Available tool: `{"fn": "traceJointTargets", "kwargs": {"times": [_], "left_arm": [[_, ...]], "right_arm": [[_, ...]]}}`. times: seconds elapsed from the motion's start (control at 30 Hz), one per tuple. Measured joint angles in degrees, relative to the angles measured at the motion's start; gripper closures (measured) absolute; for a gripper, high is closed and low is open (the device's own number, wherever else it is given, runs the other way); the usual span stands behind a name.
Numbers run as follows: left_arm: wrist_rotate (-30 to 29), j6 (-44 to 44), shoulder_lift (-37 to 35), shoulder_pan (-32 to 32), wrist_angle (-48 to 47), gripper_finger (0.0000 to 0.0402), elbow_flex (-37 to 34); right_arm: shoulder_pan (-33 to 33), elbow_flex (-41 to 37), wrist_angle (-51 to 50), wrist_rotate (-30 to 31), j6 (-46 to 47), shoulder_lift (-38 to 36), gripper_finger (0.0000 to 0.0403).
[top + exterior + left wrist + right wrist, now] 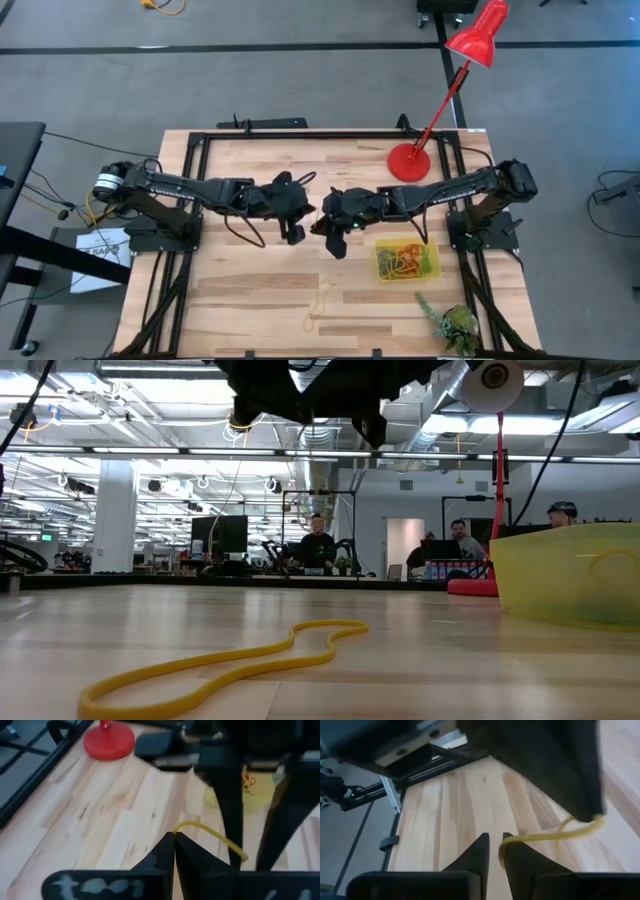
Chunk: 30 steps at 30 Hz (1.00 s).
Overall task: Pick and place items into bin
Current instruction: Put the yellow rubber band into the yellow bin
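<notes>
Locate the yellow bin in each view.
High view: yellow bin right of centre, below the red lamp base.
Low view: right edge, red lamp base just left of it.
Left wrist view: partly hidden behind the right arm; red lamp base shows too.
Right wrist view: not in it.

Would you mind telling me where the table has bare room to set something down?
Free: the wood left of the yellow band, and the strip ahead of the left arm. Crowded: the middle, where the left pincer and right pincer meet, and the right side with bin, plant sprig and lamp base.
</notes>
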Motion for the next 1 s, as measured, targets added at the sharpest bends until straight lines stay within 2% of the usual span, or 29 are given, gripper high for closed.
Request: {"fn": "traceJointTargets", "kwargs": {"times": [0.23,0.63,0.8,1.0], "left_arm": [[-0.88,0.36,0.00,-0.06,2.51,0.0401,0.00],[-0.64,0.34,0.00,-0.09,1.93,0.0399,0.00],[3.36,-2.05,0.17,-0.09,1.90,0.0367,0.00],[3.64,-3.84,1.25,-0.09,1.75,0.0316,-0.02]], "right_arm": [[-0.24,0.00,-0.26,0.15,0.00,0.00,0.0398],[-0.32,0.00,-2.38,1.98,0.16,0.00,0.0399],[-0.36,0.00,-8.33,3.52,4.65,0.00,0.0400],[0.08,-0.01,-21.63,3.63,13.07,-0.24,0.0401]]}}
